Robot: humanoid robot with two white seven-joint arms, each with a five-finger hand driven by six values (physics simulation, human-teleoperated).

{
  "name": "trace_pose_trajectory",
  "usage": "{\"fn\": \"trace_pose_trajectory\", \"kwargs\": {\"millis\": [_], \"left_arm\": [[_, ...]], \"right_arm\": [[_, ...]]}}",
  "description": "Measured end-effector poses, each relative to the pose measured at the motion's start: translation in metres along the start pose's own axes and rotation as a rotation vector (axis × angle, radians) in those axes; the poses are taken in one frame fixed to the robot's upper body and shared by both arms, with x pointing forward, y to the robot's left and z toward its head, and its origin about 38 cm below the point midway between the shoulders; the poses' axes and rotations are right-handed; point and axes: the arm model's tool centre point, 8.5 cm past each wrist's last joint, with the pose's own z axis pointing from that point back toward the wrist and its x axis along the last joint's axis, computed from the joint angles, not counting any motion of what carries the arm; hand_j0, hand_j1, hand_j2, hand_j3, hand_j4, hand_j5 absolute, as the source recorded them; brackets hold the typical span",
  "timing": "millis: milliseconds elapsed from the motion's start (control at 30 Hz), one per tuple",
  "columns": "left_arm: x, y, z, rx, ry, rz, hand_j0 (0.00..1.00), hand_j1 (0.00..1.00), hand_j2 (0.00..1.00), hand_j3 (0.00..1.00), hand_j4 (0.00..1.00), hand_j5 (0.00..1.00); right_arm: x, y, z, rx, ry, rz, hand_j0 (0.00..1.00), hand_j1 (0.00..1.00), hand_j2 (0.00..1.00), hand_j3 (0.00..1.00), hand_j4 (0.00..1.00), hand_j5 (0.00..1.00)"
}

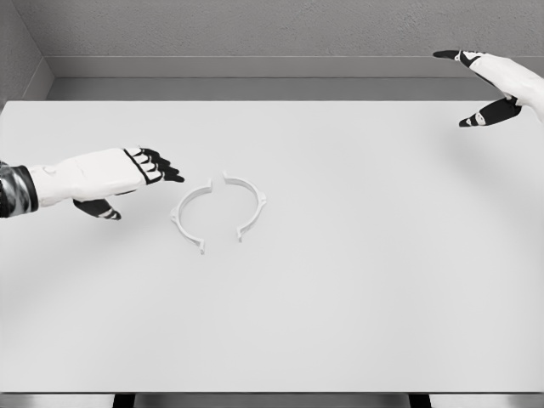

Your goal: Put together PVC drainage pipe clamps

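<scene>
Two clamp halves (218, 213) lie mid-tabletop (357, 280); left hand (110, 178) at nine o'clock, right hand (497, 85) at two o'clock, fingers apart

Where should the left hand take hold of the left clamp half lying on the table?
Probably mid-arc on the left clamp half, coming from the left where the open left hand hovers. It lies flat, outer curve facing that hand; its flanged ends face the right clamp half.
</scene>
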Motion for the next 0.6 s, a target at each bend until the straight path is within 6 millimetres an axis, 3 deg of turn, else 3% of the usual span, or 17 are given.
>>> {"fn": "trace_pose_trajectory", "kwargs": {"millis": [133, 600], "left_arm": [[0.010, -0.007, -0.013, -0.013, -0.039, 0.011, 1.00, 1.00, 1.00, 1.00, 1.00, 1.00], [0.017, -0.004, -0.036, 0.004, -0.076, 0.023, 1.00, 1.00, 1.00, 1.00, 1.00, 1.00]], "right_arm": [[-0.007, 0.019, 0.006, 0.034, 0.017, -0.016, 1.00, 1.00, 1.00, 1.00, 1.00, 1.00], [-0.020, 0.023, 0.022, 0.055, 0.056, -0.010, 1.00, 1.00, 1.00, 1.00, 1.00, 1.00]]}}
